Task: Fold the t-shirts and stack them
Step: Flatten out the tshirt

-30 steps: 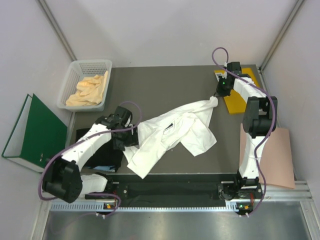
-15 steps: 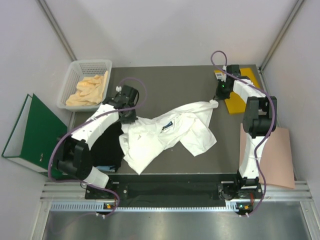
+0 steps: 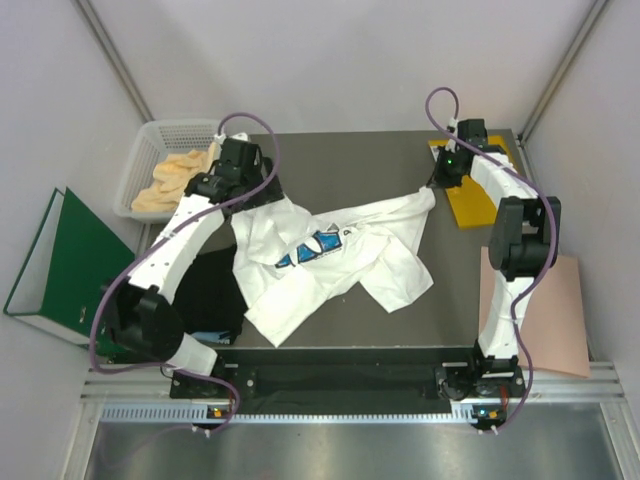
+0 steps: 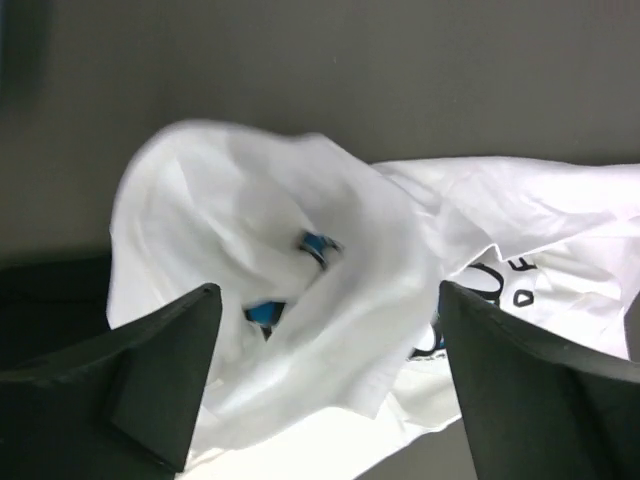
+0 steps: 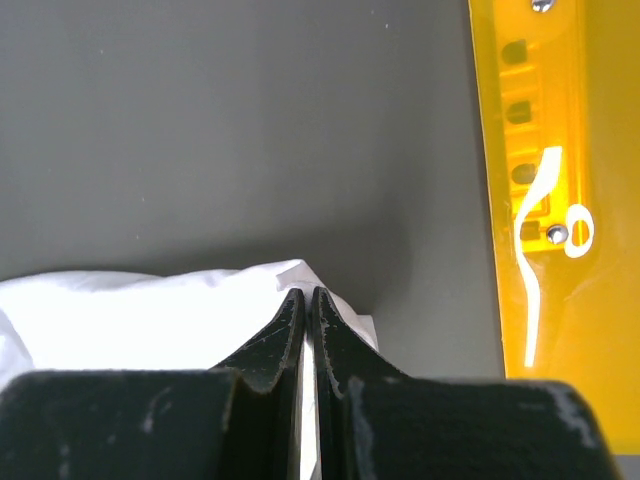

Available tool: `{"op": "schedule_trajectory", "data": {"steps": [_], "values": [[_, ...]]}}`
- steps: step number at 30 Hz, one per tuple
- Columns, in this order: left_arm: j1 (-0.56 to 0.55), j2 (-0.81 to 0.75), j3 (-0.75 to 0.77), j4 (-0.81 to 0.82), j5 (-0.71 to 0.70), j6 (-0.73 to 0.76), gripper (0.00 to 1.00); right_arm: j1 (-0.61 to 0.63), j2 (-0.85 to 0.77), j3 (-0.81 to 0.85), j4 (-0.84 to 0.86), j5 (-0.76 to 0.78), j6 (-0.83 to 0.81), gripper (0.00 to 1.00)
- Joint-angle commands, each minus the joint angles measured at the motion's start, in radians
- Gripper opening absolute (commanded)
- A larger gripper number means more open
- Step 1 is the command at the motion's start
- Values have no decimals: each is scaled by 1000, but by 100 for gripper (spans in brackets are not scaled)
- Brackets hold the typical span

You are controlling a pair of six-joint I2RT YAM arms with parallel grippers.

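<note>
The white t-shirt [image 3: 330, 265] lies crumpled but partly spread across the middle of the desk [image 3: 340, 165], its blue chest print [image 3: 310, 245] facing up, with the black t-shirt [image 3: 212, 290] lying at its left edge under the left arm. The right claw [image 5: 305, 300] is clenched on a far-right corner of the white cloth, just beside the orange-yellow plastic case. The left claw [image 4: 328, 292] is released, its fingers [image 4: 150, 370] spread wide over the shirt's bunched far-left corner, near the basket [image 3: 150, 135].
</note>
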Motion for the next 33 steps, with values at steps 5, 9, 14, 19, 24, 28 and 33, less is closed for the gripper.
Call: {"op": "schedule_trajectory", "data": {"steps": [5,9,14,19,24,28,33], "values": [[18,186,61,21,102,-21,99,-10,-46,-22,46,-26,-6,0],[18,168,60,67,104,8,99,-11,-51,-38,54,-27,-7,1],[22,197,80,1,40,28,97,-10,-41,-35,55,-33,-6,1],[57,156,25,-30,18,33,96,-11,-31,-28,55,-35,-4,1],[68,168,-32,-3,119,57,97,-11,-18,-21,54,-44,-1,1],[68,180,-41,-31,139,54,98,-10,-17,-18,51,-44,-1,1],[65,206,-86,10,205,69,93,-11,-17,-30,52,-53,-1,1]]}}
